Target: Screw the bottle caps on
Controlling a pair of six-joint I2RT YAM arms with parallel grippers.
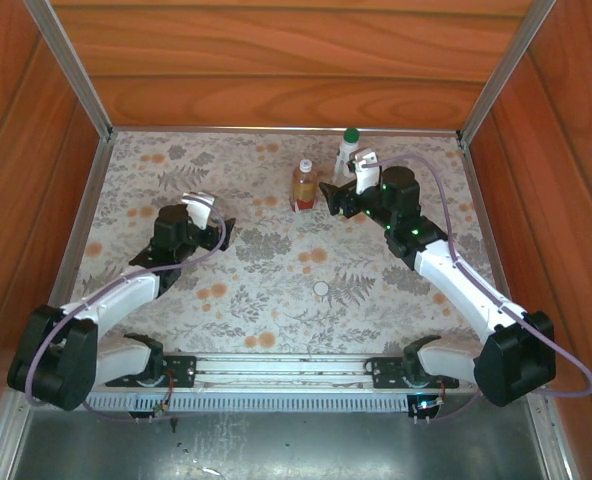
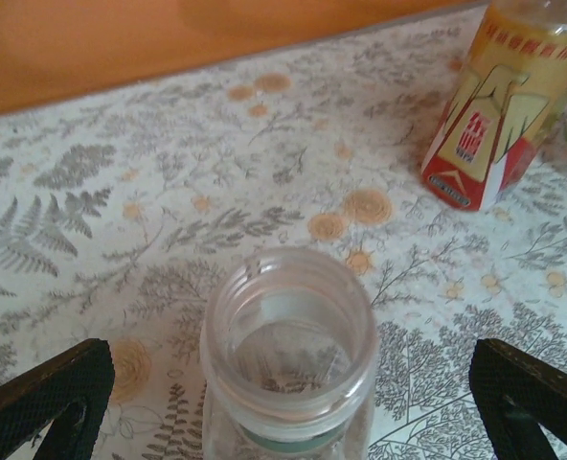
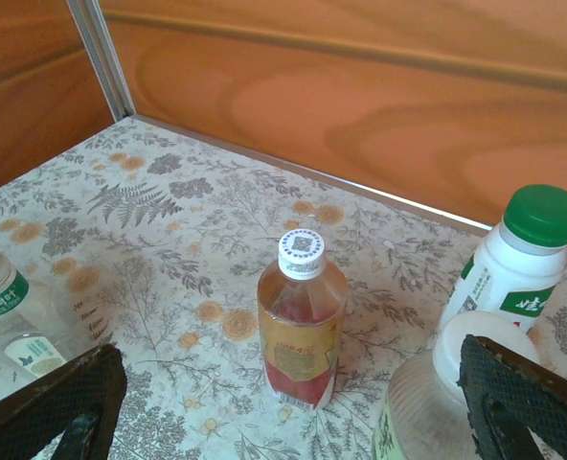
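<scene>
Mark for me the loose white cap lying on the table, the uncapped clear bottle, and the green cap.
loose white cap (image 1: 321, 288), top external view, centre of its top face.
uncapped clear bottle (image 2: 288, 350), left wrist view, inside its open mouth.
green cap (image 3: 544, 215), right wrist view, centre of the cap.

the amber bottle (image 3: 301, 335) with its red label stands upright in the far half of the table (image 1: 246, 265), a white cap (image 3: 302, 253) on its neck. just right of it and farther back stands the white bottle (image 3: 502, 278), wearing the dark green cap (image 3: 544, 213). nearer, the small clear bottle (image 3: 416, 404) carries a second white cap (image 3: 480, 326). the green-banded clear bottle (image 2: 288, 335) stands upright on the left, mouth open. a loose white cap (image 1: 321, 288) lies flat mid-table, well apart from every bottle.
</scene>
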